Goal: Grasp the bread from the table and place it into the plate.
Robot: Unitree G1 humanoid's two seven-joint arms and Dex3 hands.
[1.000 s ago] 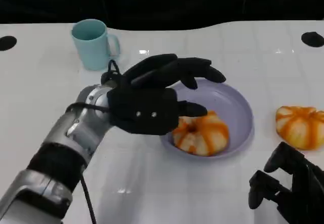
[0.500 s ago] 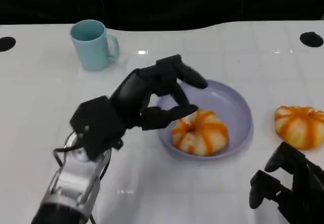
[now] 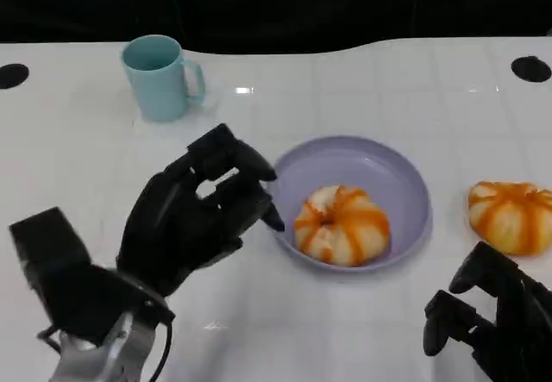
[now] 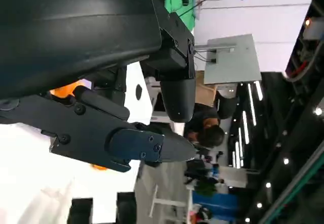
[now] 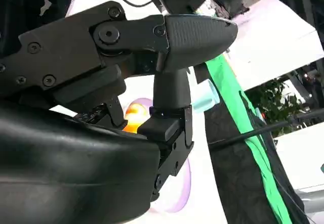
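Now orange-striped bread (image 3: 341,225) sits in lavender plate (image 3: 405,184), left hand (image 3: 194,218) just beside plate, empty, fingers loosely apart, right hand (image 3: 492,322) near plate, empty, curled.

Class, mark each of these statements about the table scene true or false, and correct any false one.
1. A bread lies in the purple plate. True.
2. The left robot hand holds a bread. False: it holds nothing, fingers apart, beside the plate.
3. The mug lies on its side. False: it stands upright.
4. A second bread lies on the table, outside the plate. True.
5. The right robot hand rests on the plate. False: it is apart from it.
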